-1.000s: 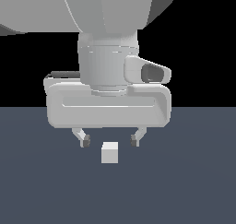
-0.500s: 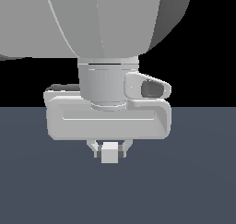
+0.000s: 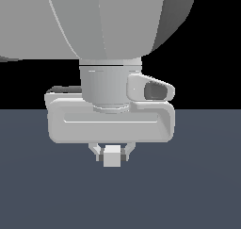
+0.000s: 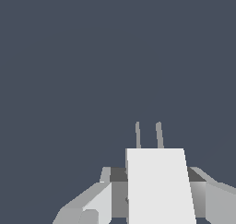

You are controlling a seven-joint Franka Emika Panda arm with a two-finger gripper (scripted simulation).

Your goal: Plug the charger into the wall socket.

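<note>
The charger (image 3: 112, 156) is a small plain white cube, held between my fingers just under the grey hand in the exterior view. My gripper (image 3: 112, 153) is shut on it, one finger (image 3: 95, 151) pressing each side. In the wrist view the charger (image 4: 159, 186) fills the space between the fingers, and its two thin grey prongs (image 4: 148, 134) stick out from its far face over the dark floor. The wall socket is out of view in both frames.
A flat dark blue-grey floor (image 3: 197, 190) spreads under the hand in both views. My arm's large grey body (image 3: 103, 25) blocks the upper part of the exterior view. The background beyond the floor is black.
One second ago the fingers were wide open around the charger. They closed on it by half a second ago. Since then the hand has stayed still in the exterior view, still holding the charger.
</note>
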